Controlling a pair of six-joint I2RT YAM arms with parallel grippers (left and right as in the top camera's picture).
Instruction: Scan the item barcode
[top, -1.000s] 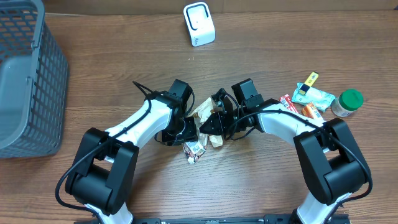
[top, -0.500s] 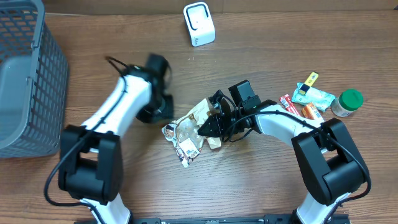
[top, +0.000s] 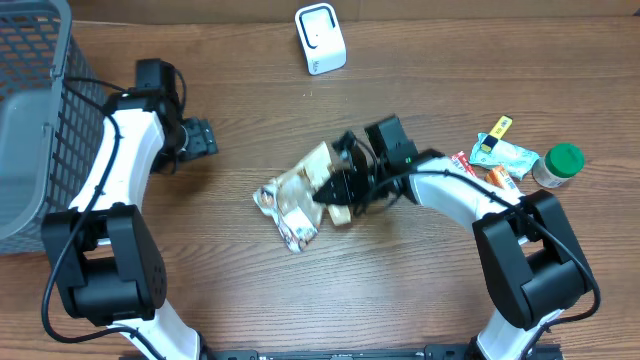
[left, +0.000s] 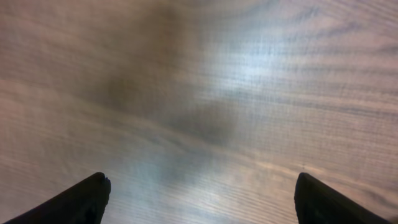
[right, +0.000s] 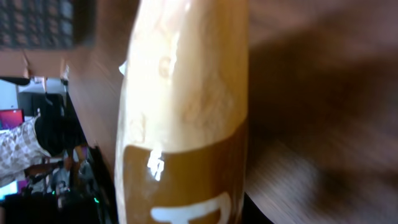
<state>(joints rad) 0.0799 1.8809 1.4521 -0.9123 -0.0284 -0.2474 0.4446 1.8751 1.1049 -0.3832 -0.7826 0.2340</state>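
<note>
L gripper (top: 203, 138) has swung off the crinkly, glossy cream-and-brown plastic packet (top: 296, 196) since 1 s ago and is now hovering beside the grey mesh basket (top: 60, 130), fingers spreading wide over the wood-grain table (top: 400, 290). R gripper (top: 338, 188) is pinching the packet's end, w/ the rest trailing left of its fingers.

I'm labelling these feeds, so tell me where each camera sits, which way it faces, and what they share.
Overhead: above the table, looking straight down; both arms, left gripper, right gripper on the snack packet.
Left wrist: on the left arm, facing the table; its spread fingertips at the bottom corners.
Right wrist: close on the snack packet; own fingers unclear.
Shared: overhead and right wrist both show the snack packet.
</note>
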